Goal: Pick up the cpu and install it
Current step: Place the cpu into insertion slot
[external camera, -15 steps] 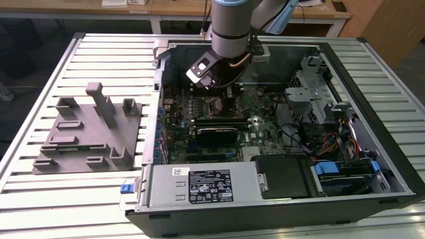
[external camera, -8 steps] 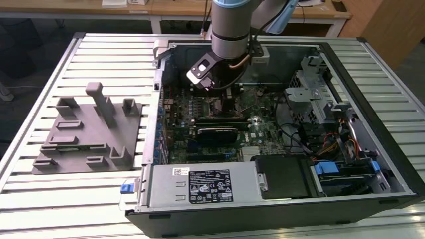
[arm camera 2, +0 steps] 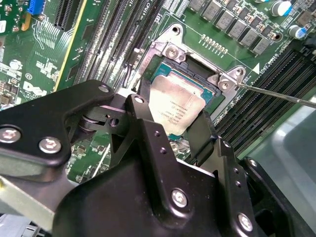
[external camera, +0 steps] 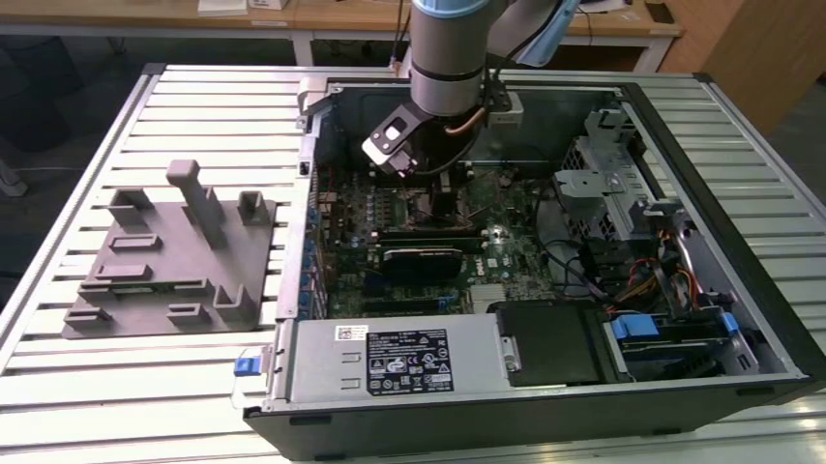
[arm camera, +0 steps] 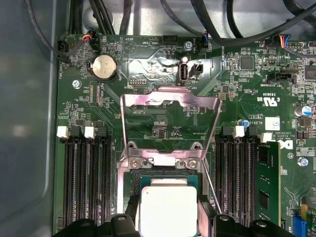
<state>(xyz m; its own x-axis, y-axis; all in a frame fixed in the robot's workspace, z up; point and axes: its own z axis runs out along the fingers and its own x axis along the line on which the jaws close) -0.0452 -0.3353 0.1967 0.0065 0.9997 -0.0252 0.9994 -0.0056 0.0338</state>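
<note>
Presently: cpu [arm camera 2: 175, 106], thin rigid plate, likely light and fragile; gripper [arm camera 2: 170, 116] pinches its opposite edges, the soundest hold, at open socket [arm camera 2: 195, 79].

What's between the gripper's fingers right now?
The cpu, pale top up, sits between the fingers at the open socket, in both wrist views.

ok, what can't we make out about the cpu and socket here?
Pale silver square cpu: side edges covered by fingers of the black gripper in both wrist views; seated or hovering, cannot tell.
Dark square socket frame: contacts beneath hidden by the cpu.
Thin metal lever: far end cut off by the second wrist view's edge.
First wrist view: cpu partly cut off by the picture edge.
</note>
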